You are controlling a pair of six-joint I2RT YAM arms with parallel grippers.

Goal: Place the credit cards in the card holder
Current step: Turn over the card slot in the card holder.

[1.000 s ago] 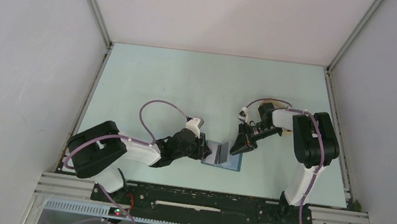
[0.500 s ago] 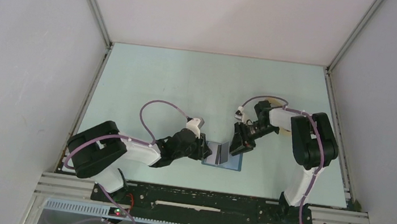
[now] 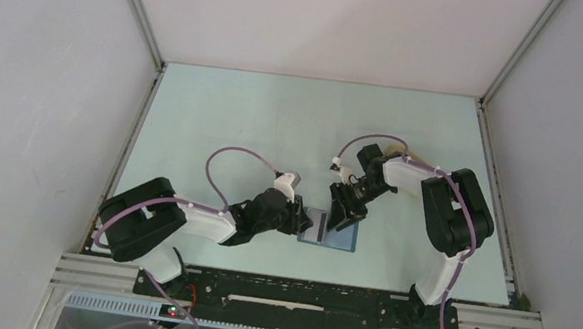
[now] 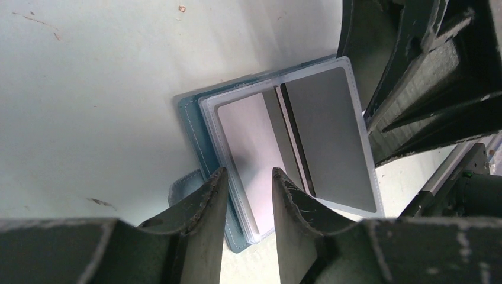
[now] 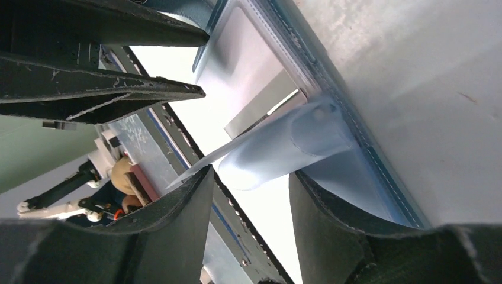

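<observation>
Card holder lay open on the table, near its front edge
A white card and a grey card showed in its clear sleeves. The left gripper straddled one edge with its fingers narrowly apart; whether it pinched anything could not be told. The right gripper was unclenched, with a sleeve curling up between its fingers

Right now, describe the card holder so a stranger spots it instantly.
On the pale green table, look toward the near edge, where the jaws meet. The card holder is the only blue thing there: a flat open wallet, clear sleeves showing grey cards.
</observation>
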